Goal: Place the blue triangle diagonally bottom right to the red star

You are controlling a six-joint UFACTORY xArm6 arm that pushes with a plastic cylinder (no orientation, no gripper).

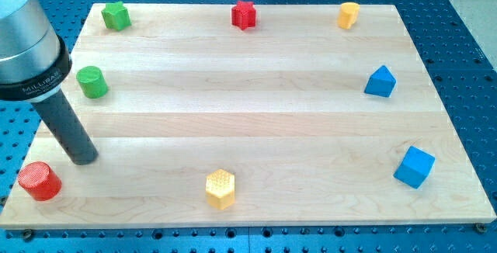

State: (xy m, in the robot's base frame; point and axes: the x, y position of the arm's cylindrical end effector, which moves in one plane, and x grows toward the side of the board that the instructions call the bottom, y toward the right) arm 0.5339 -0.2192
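The blue triangle [380, 81] lies near the right edge of the wooden board, in the upper half. The red star [244, 15] sits at the top edge, near the middle, far to the upper left of the triangle. My tip [82, 158] rests on the board at the lower left, far from both blocks. It stands just up and right of a red cylinder [39, 181] and below a green cylinder [92, 81].
A green star-like block [116, 15] sits at the top left. A yellow block [349, 14] sits at the top right. A blue cube [414, 167] lies at the lower right. A yellow hexagon [220, 188] lies at the bottom middle. The board [248, 121] lies on a blue perforated table.
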